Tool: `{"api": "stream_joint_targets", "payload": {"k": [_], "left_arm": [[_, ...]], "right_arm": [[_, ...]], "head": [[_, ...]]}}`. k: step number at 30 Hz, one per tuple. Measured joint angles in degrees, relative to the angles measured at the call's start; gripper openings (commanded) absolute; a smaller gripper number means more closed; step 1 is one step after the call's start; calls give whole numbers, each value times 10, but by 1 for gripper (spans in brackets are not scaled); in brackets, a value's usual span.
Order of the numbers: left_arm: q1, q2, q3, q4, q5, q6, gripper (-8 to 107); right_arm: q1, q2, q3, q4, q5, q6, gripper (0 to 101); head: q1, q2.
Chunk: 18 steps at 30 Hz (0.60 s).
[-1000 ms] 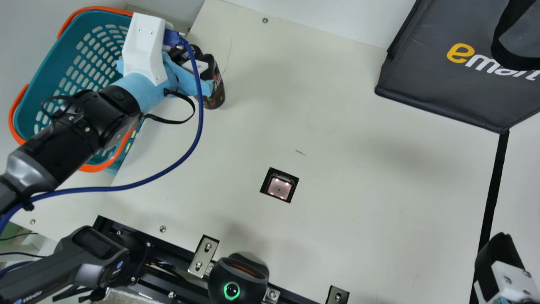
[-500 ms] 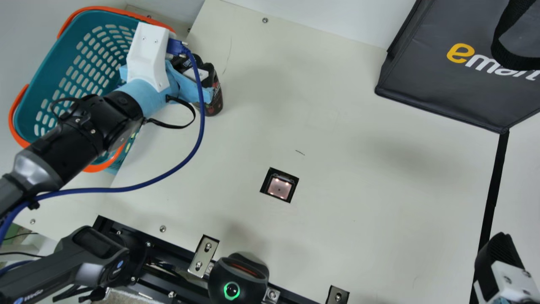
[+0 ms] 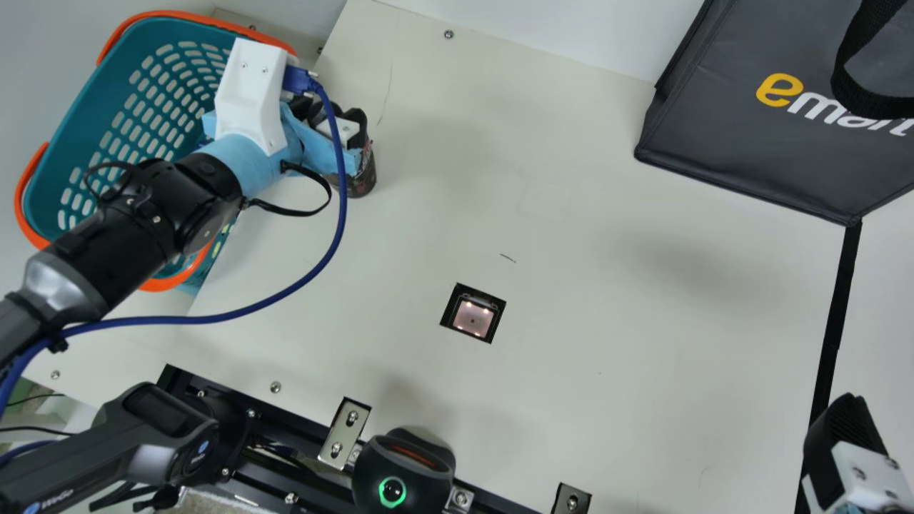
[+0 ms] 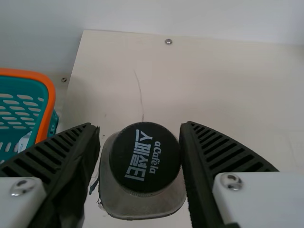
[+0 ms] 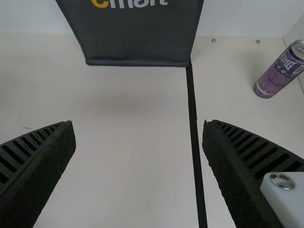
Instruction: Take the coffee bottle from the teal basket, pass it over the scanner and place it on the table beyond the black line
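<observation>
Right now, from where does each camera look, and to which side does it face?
Main view: on the neck, facing down on the table and scanner; my left arm and part of my right gripper show.
Left wrist view: on the left wrist, facing the coffee bottle between its own two fingers.
Right wrist view: on the right wrist, facing the dark bag and black line, its two fingers below.
Shared: main and left wrist, teal basket; main and right wrist, bag and line.

a pale wall runs along the far edge of the cream desk, whose top has small screws and a thin scratch. soft light leaves faint, blurred shadows there. in the right wrist view, a side wall meets it at a corner.
</observation>
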Motion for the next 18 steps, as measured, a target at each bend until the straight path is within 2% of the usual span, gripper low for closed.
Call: {"api": "stream_joint_targets", "payload": {"k": [7, 18], "left_arm": [[-4, -23, -13, -21, 20, 18, 90], [-16, -115, -62, -91, 114, 79, 90]], "right_arm": [[0, 0, 0, 0, 0, 0, 95], [0, 0, 0, 0, 0, 0, 95]], "head": [[0, 0], [0, 0]]}}
